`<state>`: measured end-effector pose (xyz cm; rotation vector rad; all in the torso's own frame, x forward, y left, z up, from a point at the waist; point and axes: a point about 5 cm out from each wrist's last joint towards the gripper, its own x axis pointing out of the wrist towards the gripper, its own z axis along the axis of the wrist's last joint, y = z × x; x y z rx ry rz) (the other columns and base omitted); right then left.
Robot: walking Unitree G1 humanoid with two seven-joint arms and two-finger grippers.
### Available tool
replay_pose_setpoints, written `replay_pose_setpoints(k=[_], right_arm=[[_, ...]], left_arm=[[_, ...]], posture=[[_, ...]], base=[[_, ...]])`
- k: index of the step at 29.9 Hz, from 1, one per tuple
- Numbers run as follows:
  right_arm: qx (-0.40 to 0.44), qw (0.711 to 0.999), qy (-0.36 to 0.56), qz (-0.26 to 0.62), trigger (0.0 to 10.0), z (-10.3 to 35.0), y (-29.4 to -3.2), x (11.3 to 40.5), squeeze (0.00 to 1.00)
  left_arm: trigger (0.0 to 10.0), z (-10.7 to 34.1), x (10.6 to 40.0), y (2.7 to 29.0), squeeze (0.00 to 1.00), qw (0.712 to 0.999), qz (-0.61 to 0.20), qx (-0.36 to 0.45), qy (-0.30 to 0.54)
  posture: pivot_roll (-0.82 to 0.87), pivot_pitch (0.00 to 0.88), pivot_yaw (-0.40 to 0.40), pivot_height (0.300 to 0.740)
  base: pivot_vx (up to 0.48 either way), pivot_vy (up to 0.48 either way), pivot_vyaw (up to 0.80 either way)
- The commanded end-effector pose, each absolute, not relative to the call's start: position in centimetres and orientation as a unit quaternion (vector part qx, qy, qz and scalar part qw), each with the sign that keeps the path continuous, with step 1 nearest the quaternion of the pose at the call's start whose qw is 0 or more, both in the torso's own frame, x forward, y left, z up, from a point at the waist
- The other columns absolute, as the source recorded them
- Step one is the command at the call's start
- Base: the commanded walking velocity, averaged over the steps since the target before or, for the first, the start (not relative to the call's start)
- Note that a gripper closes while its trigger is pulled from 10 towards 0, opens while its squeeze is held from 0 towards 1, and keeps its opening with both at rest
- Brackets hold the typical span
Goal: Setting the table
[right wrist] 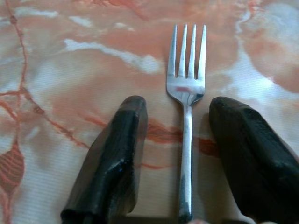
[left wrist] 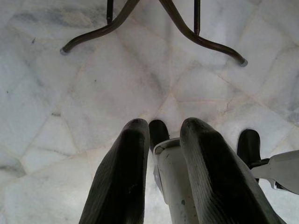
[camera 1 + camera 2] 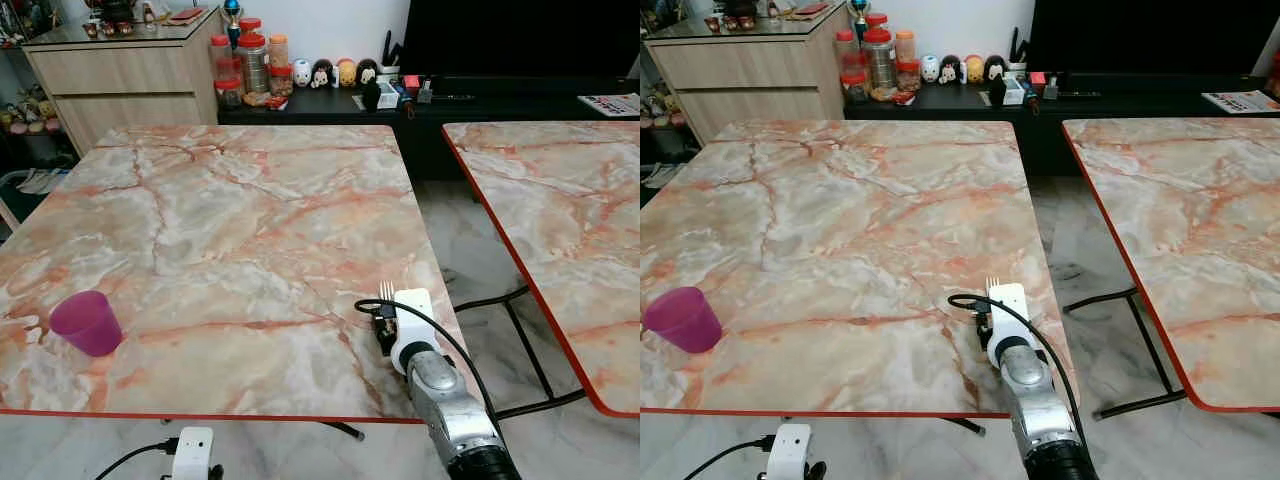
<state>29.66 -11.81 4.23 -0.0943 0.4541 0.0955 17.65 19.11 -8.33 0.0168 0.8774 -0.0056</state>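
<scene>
One fork [image 1: 186, 116] lies flat on the desk [image 3: 230, 220] near its front right corner, between the spread fingers of the right tool [image 1: 180, 140], untouched by either. A purple cup [image 3: 87, 322] stands upright near the front left corner. The left tool [image 2: 163, 154] hangs below the front edge over the floor, fingers slightly apart and holding nothing.

Beyond the far edge of the dining surface, against the wall: a pale wooden sideboard with drawers [image 3: 120, 85], topped with small ornaments. Just beside it, on a long low black cabinet [image 3: 330, 108], a cluster of red-lidded clear plastic jars [image 3: 245, 62], then a row of small round cartoon figurines [image 3: 335, 72]. Above the cabinet, a large dark television screen [image 3: 520, 38]. Below everything, pale grey marble-patterned floor tiles [image 2: 70, 107].
</scene>
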Motion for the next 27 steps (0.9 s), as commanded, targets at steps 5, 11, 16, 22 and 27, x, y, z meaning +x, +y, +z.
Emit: replay_pose_setpoints(k=[5, 11, 16, 22, 27], right_arm=[[-0.051, 0.964, 0.257, 0.043, 0.0, 3.40, -11.98, 29.02, 0.00], [-0.053, 0.963, 0.260, 0.040, 0.0, 3.50, -12.03, 29.10, 0.00], [-0.054, 0.963, 0.261, 0.040, 0.0, 3.56, -12.01, 29.17, 0.00], [-0.055, 0.962, 0.264, 0.039, 0.0, 3.50, -12.00, 29.23, 0.00], [-0.052, 0.963, 0.262, 0.039, 0.0, 3.51, -11.92, 29.27, 0.00]], left_arm=[[10.0, -8.61, 17.18, 19.00, 0.00, 0.900, -0.002, -0.003, 0.436], [10.0, -8.62, 17.20, 18.94, 0.00, 0.899, -0.005, -0.007, 0.438], [10.0, -8.58, 17.26, 18.97, 0.00, 0.899, -0.006, -0.009, 0.437], [10.0, -8.60, 17.20, 19.02, 0.00, 0.899, -0.008, -0.012, 0.438], [10.0, -8.65, 17.05, 19.07, 0.00, 0.898, -0.009, -0.011, 0.439]], posture=[[0.00, 0.000, 0.014, 0.740], [0.00, 0.000, 0.015, 0.740], [0.00, 0.000, 0.015, 0.740], [0.01, 0.000, 0.018, 0.740], [0.01, 0.000, 0.020, 0.740]], base=[[0.000, 0.000, 0.00], [0.000, 0.000, 0.00], [0.000, 0.000, 0.00], [0.000, 0.000, 0.00], [0.000, 0.000, 0.00]])
